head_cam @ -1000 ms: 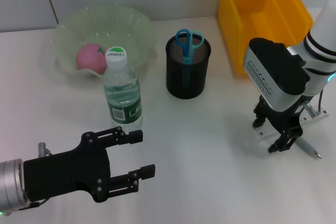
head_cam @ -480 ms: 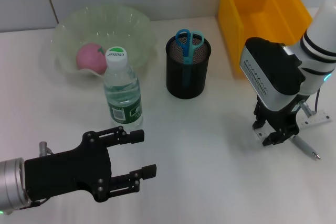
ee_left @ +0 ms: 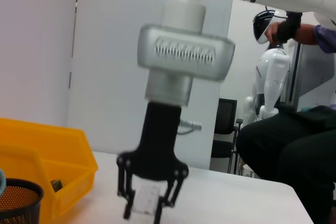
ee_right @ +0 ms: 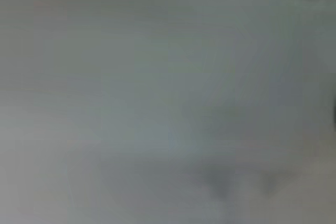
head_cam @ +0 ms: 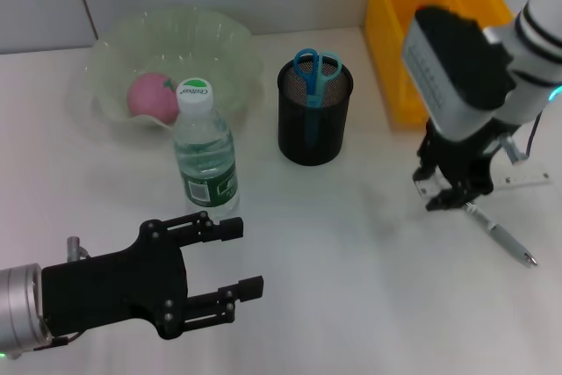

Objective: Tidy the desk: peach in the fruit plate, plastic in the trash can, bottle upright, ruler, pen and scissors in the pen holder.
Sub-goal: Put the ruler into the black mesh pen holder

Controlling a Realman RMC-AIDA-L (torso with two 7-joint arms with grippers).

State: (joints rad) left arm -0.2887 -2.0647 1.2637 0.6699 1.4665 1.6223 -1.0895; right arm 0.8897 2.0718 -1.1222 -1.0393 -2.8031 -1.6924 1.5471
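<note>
Ruler (head_cam: pixel 518 179) sits clamped in your right gripper (head_cam: pixel 450 192) jaws, long axis flat, pen holder (head_cam: pixel 313 114) well off toward the left gripper (head_cam: pixel 230 259), whose jaws hang open.

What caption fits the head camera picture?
Right hand lifts a clear ruler beside a pen; left hand waits.

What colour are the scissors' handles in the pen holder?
Light blue, on the scissors in the black mesh pen holder; head view shows them best.

Peach (head_cam: pixel 153 97) lies in plate (head_cam: pixel 224 50), bottle (head_cam: pixel 205 157) stands before it, scissors (head_cam: pixel 313 75) in holder (head_cam: pixel 313 133) to the right.
</note>
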